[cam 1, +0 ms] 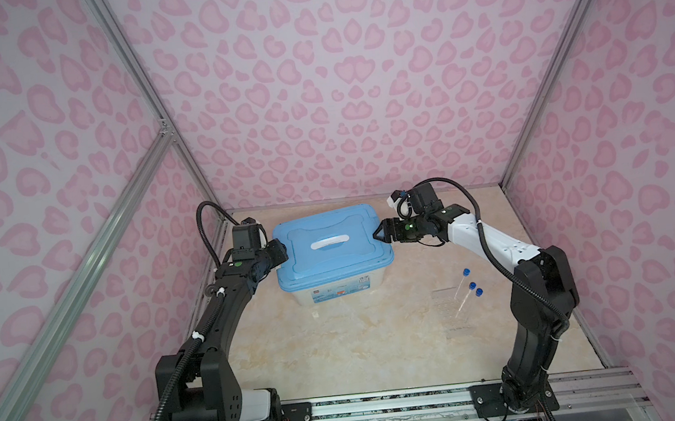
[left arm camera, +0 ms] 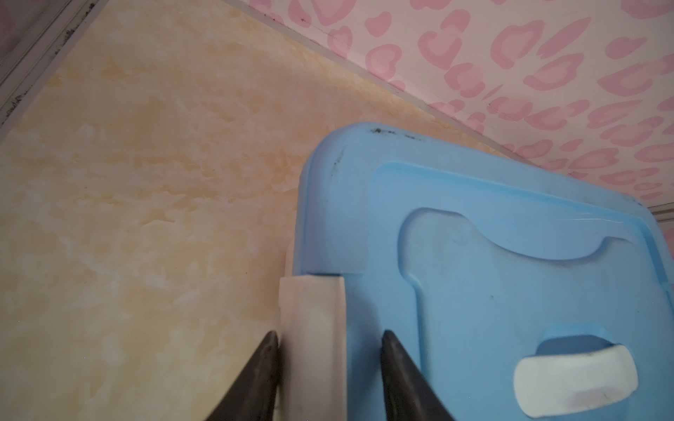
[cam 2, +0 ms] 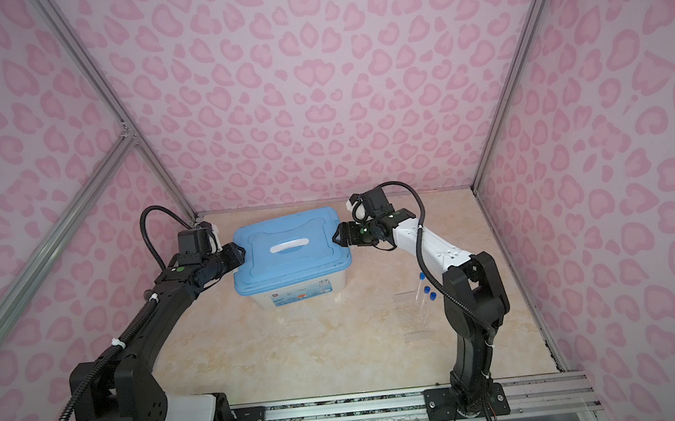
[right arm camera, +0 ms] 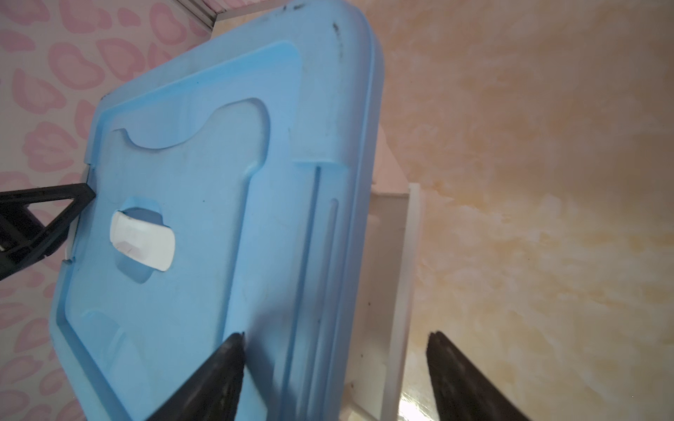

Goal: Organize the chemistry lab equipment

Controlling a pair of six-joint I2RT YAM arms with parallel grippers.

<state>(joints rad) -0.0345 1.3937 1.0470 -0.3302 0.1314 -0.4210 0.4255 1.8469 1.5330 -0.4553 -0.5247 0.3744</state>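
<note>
Three clear tubes with blue caps (cam 1: pixel 465 288) (cam 2: pixel 422 285) lie on the table to the right of the bin, near the right arm. The blue lid (cam 1: pixel 331 258) (cam 2: pixel 290 265) (left arm camera: pixel 510 255) (right arm camera: pixel 200 164) sits on the white bin (cam 1: pixel 334 293) (cam 2: pixel 301 294). My left gripper (cam 1: pixel 285 254) (cam 2: pixel 243 253) (left arm camera: pixel 329 333) is closed over the lid's left edge, gripping the white latch (left arm camera: pixel 313 328); one finger presses the latch's outer face, the other lies on the lid. My right gripper (cam 1: pixel 376 233) (cam 2: pixel 335 236) (right arm camera: pixel 336 333) stands open astride the right edge, where the other latch (right arm camera: pixel 397 273) hangs swung out.
A white handle (cam 1: pixel 329 241) (right arm camera: pixel 142 240) lies in the lid's middle recess. A faint clear sheet (cam 1: pixel 455 313) lies on the table by the tubes. The bin stands near the back wall, between the two arms. Metal rails run along the table's front edge.
</note>
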